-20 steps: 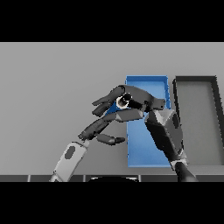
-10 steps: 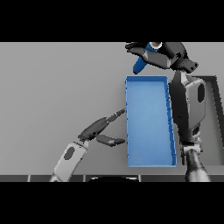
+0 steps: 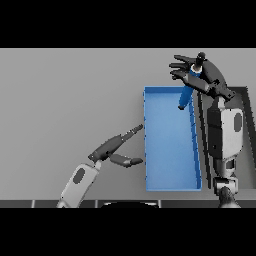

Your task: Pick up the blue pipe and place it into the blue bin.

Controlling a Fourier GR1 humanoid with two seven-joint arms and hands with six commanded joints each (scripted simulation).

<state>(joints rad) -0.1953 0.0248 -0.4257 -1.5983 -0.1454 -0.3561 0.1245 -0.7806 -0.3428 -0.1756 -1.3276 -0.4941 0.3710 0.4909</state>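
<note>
Plain grey table point(image 3: 65, 100) fills view; dark grey bin point(image 3: 248, 125) at right edge.

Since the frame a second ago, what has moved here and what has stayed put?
The right hand carried the blue pipe from the near-left part of the blue rectangular bin up to its far right corner; the pipe now hangs tilted from the hand's fingers, still held. The left hand stayed at the bin's left side, open. The bin and the dark tray beside it stayed put.
</note>
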